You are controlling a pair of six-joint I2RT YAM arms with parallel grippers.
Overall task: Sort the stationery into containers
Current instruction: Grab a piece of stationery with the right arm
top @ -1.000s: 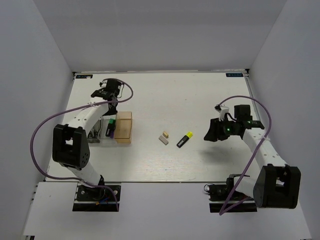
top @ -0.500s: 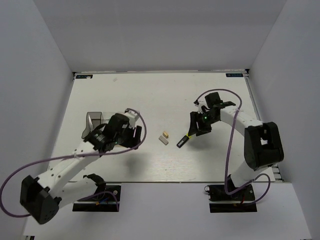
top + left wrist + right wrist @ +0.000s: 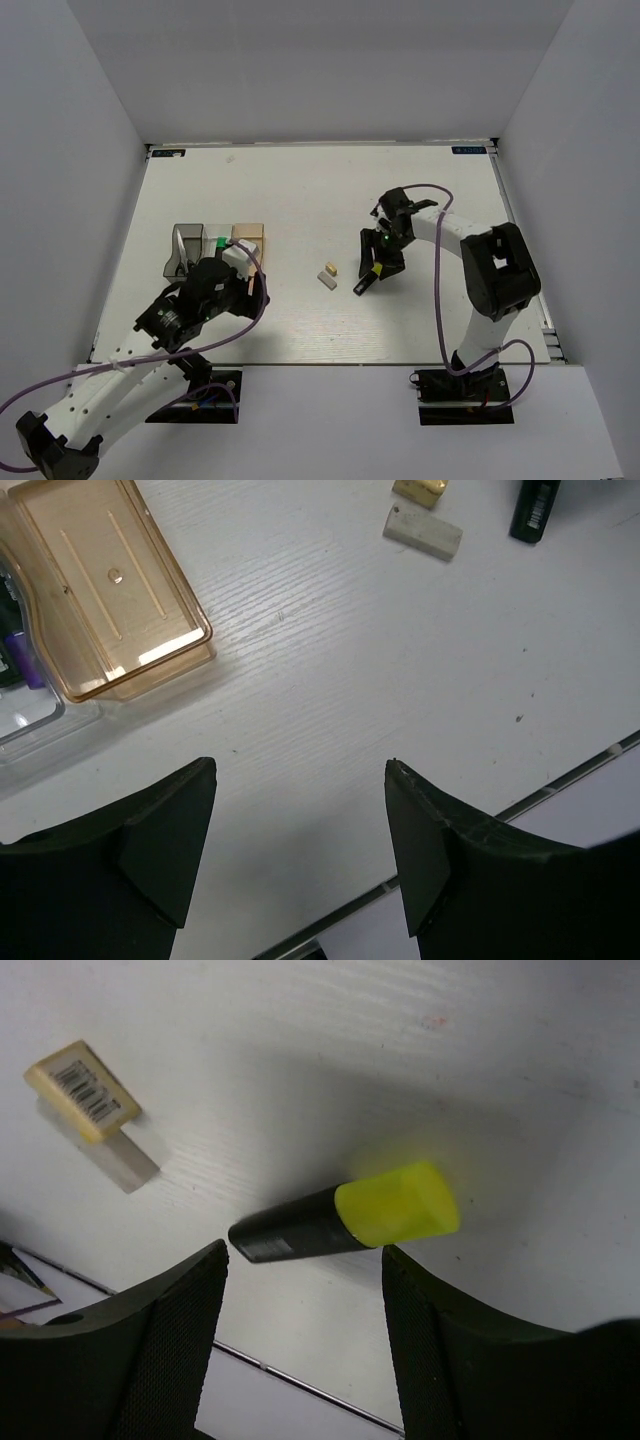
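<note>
A yellow highlighter (image 3: 340,1220) lies on the white table, its black body (image 3: 361,286) pointing toward the near edge. My right gripper (image 3: 303,1255) hovers open just above it, a finger on each side and touching nothing; from above it shows as (image 3: 380,258). A tan eraser (image 3: 330,269) and a grey-white eraser (image 3: 326,281) lie side by side left of the highlighter. The tan container (image 3: 110,580) stands empty. Beside it, the clear container (image 3: 185,250) holds a purple highlighter (image 3: 18,655) and a green one (image 3: 219,242). My left gripper (image 3: 298,770) is open over bare table in front of the tan container.
The table's near edge (image 3: 560,780) runs close under the left gripper. White walls enclose the table on three sides. Purple cables loop from both arms.
The left gripper has left the containers, swung toward the near side and opened. The right gripper has moved left over the yellow highlighter and opened wider.
</note>
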